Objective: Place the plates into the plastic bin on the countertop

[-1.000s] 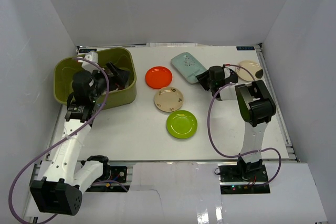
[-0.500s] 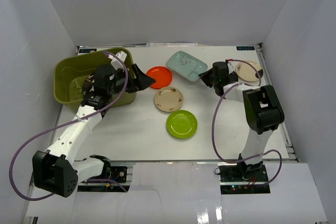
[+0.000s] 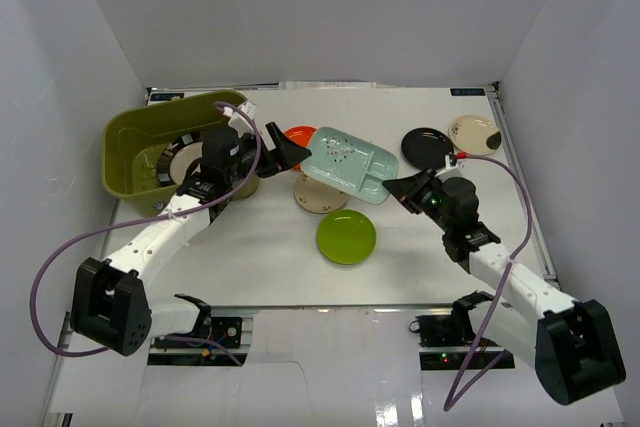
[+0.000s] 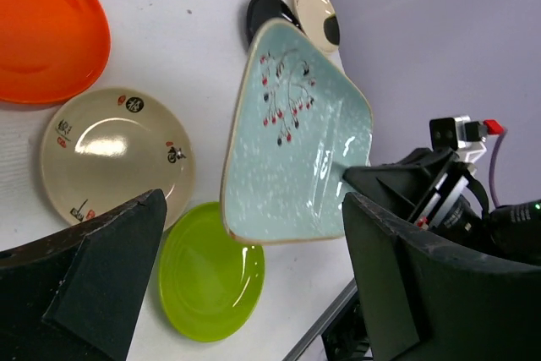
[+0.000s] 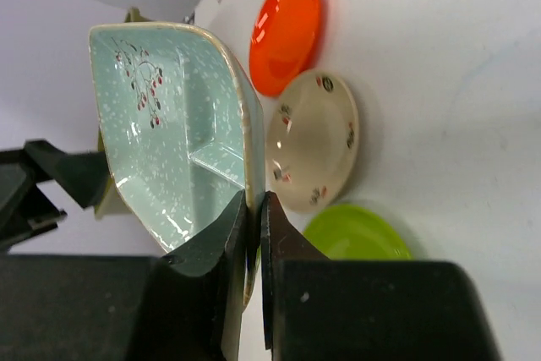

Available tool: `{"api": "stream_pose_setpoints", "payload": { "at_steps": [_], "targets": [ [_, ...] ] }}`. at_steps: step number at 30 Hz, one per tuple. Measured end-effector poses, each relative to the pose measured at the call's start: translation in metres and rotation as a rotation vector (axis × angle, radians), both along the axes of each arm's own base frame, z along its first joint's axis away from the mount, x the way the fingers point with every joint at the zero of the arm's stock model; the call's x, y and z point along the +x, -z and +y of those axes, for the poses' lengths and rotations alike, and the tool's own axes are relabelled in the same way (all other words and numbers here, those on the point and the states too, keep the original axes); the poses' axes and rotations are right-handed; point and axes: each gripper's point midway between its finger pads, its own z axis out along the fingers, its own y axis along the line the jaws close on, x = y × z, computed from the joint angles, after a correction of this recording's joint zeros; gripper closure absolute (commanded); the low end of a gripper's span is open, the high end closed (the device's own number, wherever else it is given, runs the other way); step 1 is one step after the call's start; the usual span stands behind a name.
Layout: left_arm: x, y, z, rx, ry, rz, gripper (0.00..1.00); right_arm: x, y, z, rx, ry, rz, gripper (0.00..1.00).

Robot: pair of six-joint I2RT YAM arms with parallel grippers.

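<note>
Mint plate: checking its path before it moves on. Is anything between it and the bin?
Yes. The left gripper, open, sits directly between the mint plate, pinched at its edge by the right gripper, and the bin.

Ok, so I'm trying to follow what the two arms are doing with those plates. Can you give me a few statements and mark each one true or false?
1. The right jaws are shut on the rim of the pale mint plate, holding it up off the table. True.
2. The lime green plate lies inside the olive bin. False: it lies on the white countertop, outside the bin.
3. The left jaws grip the orange plate. False: they stand open and hold nothing, close to the mint plate.
4. The bin has at least one round plate in it. True.
</note>
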Motion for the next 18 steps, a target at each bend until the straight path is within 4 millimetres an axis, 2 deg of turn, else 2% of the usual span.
{"api": "stream_pose_setpoints", "payload": {
  "at_steps": [2,4,7,10,11,12,14,15,18],
  "targets": [
    [0.0,0.006,0.0,-0.002,-0.008,0.011,0.07,-0.016,0.005,-0.002,-0.023,-0.028,0.012,0.92],
    [-0.001,0.007,-0.003,-0.004,0.003,0.008,0.09,-0.027,0.001,-0.005,-0.036,-0.045,0.001,0.92],
    [-0.002,0.012,-0.013,-0.002,0.039,0.007,0.12,-0.036,-0.012,-0.004,-0.026,-0.071,-0.039,0.92],
    [-0.006,0.029,-0.022,0.015,0.087,0.04,0.19,-0.041,-0.02,-0.001,-0.013,-0.095,-0.063,0.92],
    [-0.008,0.035,-0.024,0.021,0.1,0.05,0.24,-0.042,-0.021,0.0,-0.011,-0.104,-0.064,0.92],
    [-0.011,0.041,-0.025,0.025,0.114,0.063,0.42,-0.042,-0.019,0.0,-0.013,-0.111,-0.061,0.92],
    [-0.017,0.049,-0.025,0.029,0.134,0.08,0.64,-0.044,-0.011,0.002,-0.025,-0.128,-0.037,0.92],
    [-0.019,0.05,-0.026,0.031,0.142,0.08,0.79,-0.045,-0.005,0.003,-0.029,-0.134,-0.022,0.92],
    [-0.024,0.047,-0.029,0.034,0.165,0.065,0.94,-0.049,0.008,0.004,-0.03,-0.148,0.018,0.89]
  ]
}}
